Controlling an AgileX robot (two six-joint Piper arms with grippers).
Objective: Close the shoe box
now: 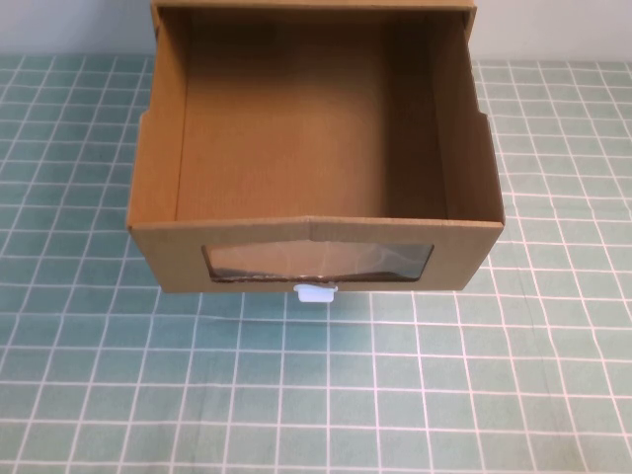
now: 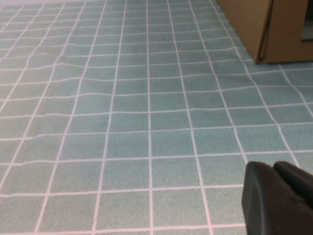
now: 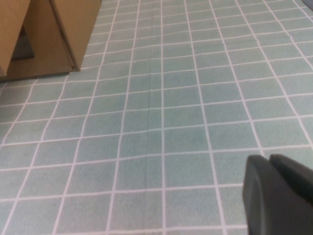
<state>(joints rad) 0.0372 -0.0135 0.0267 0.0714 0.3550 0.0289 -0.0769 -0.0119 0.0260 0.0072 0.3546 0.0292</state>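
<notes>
High view: shoe box (image 1: 316, 148) pulled open; left end effector (image 2: 279, 196), right end effector (image 3: 279, 193) well apart.

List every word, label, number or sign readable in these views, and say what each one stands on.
None: no text can be read in any view.
Shoe box: plain brown cardboard, no print; its drawer is pulled out.
Clear window: no label.
White pull tab: blank.
Green checked tablecloth: white grid lines only.
Left hand and right hand: plain black, over the cloth, apart from the box.
</notes>
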